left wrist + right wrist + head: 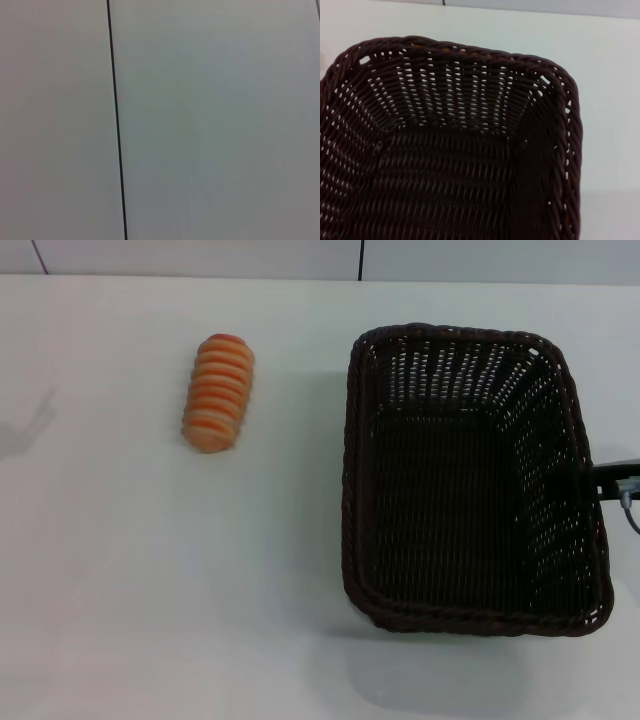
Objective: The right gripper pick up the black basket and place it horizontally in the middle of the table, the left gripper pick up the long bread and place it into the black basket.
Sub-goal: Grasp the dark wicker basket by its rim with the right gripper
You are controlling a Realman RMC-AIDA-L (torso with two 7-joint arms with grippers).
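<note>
The black basket (352, 490) is on the right half of the white table (150, 590), its long side running away from me and its inside empty. It rests on the table, with a pale shadow below its near end. My right gripper (603, 478) shows only as a dark tip with a thin cable at the basket's right rim, not yet holding it. The right wrist view looks into the basket (470, 50) from close above its rim. The long bread (218, 392), orange with cream stripes, lies at the back left. My left gripper is out of view.
The left wrist view shows only a pale flat surface with a thin dark seam (116, 120). A faint shadow (28, 428) falls on the table's far left edge. A wall (200, 255) runs behind the table.
</note>
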